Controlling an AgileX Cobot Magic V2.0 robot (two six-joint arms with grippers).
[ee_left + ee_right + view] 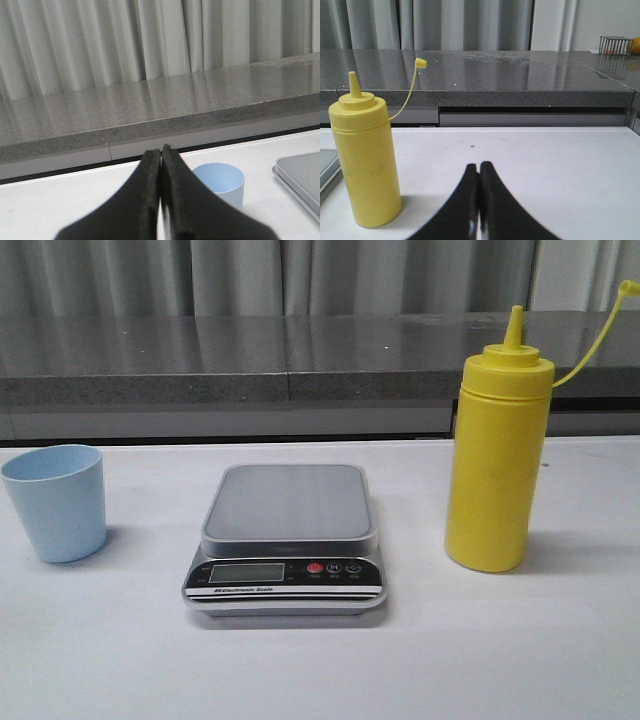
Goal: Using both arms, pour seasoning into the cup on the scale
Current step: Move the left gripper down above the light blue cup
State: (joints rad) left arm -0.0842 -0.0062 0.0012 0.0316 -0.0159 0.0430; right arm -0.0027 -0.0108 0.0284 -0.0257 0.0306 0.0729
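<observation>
The yellow seasoning bottle (497,460) stands upright on the table, right of the scale (287,540), its cap hanging open on the strap. It also shows in the right wrist view (366,155). The light blue cup (56,502) stands upright and empty on the table, left of the scale, and shows in the left wrist view (220,184). The scale's platform is bare. Neither gripper shows in the front view. My left gripper (161,151) is shut and empty, near the cup. My right gripper (478,166) is shut and empty, beside the bottle.
A grey stone ledge (300,360) with curtains behind it runs along the back of the white table (320,670). A wire basket (616,44) sits far off on the ledge in the right wrist view. The scale's corner (300,175) shows in the left wrist view.
</observation>
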